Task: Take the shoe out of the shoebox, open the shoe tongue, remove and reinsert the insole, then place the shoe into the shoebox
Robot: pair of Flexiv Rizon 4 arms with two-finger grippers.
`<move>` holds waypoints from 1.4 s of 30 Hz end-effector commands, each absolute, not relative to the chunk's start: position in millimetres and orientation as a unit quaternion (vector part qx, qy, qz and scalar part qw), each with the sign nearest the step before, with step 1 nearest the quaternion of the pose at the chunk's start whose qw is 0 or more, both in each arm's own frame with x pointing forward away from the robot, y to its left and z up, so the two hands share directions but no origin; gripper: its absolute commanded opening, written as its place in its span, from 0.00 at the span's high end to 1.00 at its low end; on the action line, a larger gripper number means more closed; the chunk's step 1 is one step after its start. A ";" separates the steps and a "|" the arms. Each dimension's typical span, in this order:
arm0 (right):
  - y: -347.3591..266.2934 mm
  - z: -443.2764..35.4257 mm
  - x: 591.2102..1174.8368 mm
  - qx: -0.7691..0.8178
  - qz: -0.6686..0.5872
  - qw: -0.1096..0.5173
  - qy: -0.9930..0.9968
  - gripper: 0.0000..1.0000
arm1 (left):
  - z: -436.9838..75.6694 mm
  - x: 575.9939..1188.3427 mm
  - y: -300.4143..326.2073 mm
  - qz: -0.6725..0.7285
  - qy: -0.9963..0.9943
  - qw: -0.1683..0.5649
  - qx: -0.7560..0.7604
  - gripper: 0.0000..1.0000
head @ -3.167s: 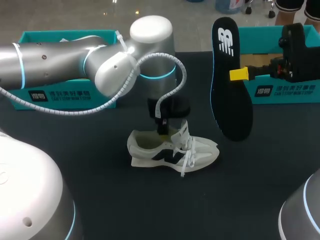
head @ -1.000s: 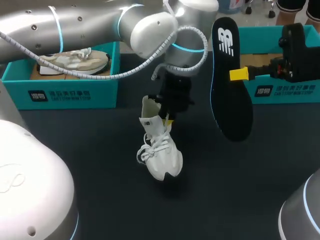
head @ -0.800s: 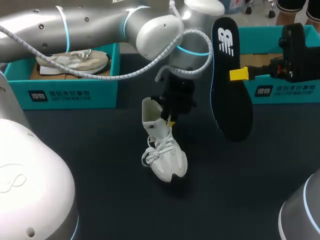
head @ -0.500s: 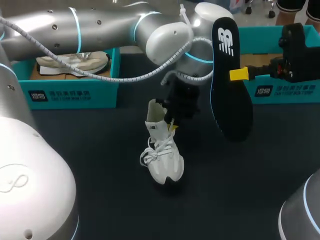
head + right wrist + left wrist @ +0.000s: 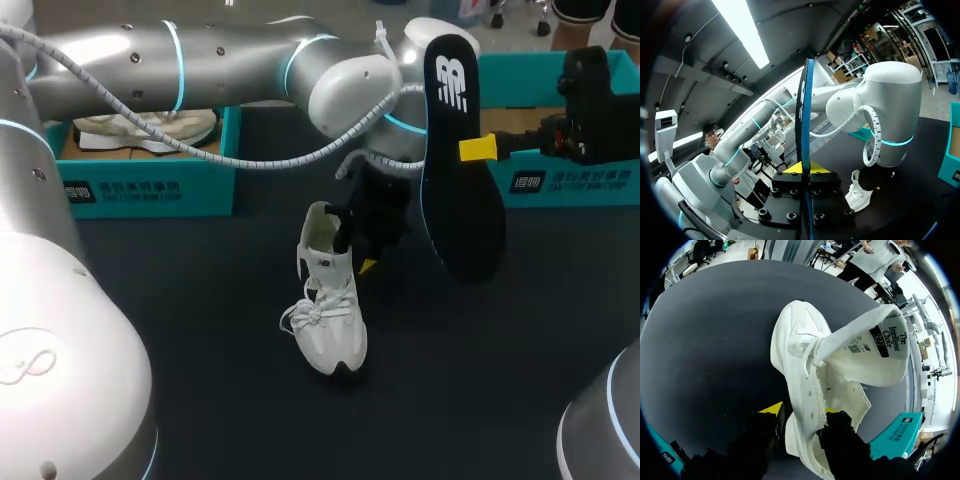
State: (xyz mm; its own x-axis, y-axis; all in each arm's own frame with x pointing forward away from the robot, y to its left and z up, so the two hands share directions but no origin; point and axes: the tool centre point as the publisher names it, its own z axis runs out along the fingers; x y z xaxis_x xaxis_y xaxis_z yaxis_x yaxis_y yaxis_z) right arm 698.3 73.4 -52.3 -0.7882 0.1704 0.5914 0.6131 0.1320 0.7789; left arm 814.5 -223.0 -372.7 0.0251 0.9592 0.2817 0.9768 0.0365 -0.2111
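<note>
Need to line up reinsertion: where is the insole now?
Head view, right of centre: the insole hangs upright in the right gripper, just right of the shoe on the table.

Looks like a robotics lab, arranged as a test bench. Shown by two heavy silver-and-white machines, the left arm (image 5: 200, 55) and the right arm (image 5: 605, 430), with glowing teal rings at the joints and a spiral-wrapped cable (image 5: 250, 162) strung along the left one. Shown too by the plain dark table (image 5: 180, 330), laid out like a trial: two open teal cartons at the far edge, the left shoebox (image 5: 150, 185) and the right shoebox (image 5: 570, 180), plus a white shoe (image 5: 330, 310), and a black insole (image 5: 462, 180) held by the right arm.
</note>
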 end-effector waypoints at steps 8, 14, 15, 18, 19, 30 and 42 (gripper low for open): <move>74.5 -53.0 699.1 -0.269 -0.601 0.184 -0.730 1.00 | -325.0 826.0 -213.6 0.087 -0.780 0.060 -0.617 0.00; 74.5 -53.0 699.1 -0.269 -0.601 0.184 -0.730 1.00 | -299.7 836.0 -207.3 0.185 -0.789 -0.029 -0.585 0.00; 74.5 -53.0 699.1 -0.269 -0.601 0.184 -0.730 1.00 | -296.0 837.1 -206.4 0.201 -0.786 -0.042 -0.583 0.00; 74.5 -53.0 699.1 -0.269 -0.601 0.184 -0.730 1.00 | -283.5 839.7 -202.4 0.266 -0.772 -0.088 -0.571 0.00; 74.5 -53.0 699.1 -0.269 -0.601 0.184 -0.730 1.00 | -279.3 840.4 -201.4 0.282 -0.766 -0.100 -0.568 0.00; 74.5 -53.0 699.1 -0.269 -0.601 0.184 -0.730 1.00 | -272.2 841.7 -200.5 0.325 -0.731 -0.106 -0.591 0.00; 72.3 -52.0 708.2 -0.297 -0.618 0.211 -0.696 1.00 | -263.2 841.2 -200.7 0.335 -0.726 -0.163 -0.577 0.00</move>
